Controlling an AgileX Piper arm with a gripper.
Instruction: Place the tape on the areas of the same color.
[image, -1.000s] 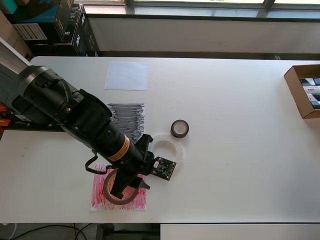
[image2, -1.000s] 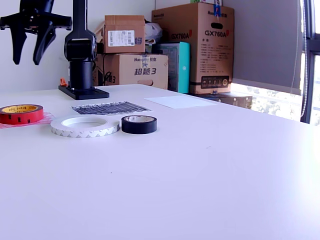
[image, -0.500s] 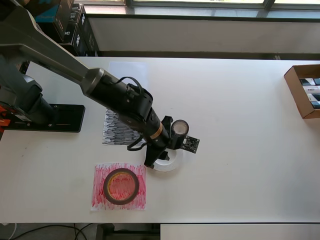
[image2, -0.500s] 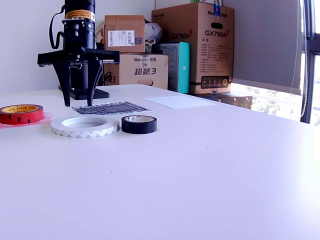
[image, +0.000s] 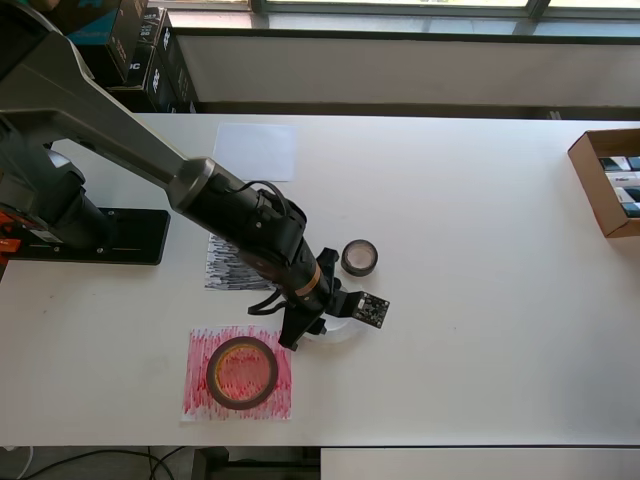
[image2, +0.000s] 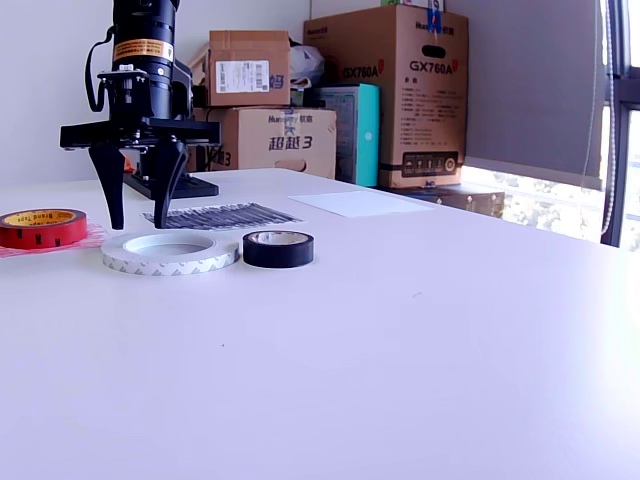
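The gripper (image2: 139, 205) is hanging with its fingers spread wide, gripping nothing, just above the white roll (image2: 170, 252) lying flat on the table (image2: 420, 340) beside the black roll (image2: 278, 248). I think 1 finger should be dropping inside the ring, 1 outside, squeezing the wall. The red roll (image: 241, 372) is sitting on its red sheet (image: 200, 400).
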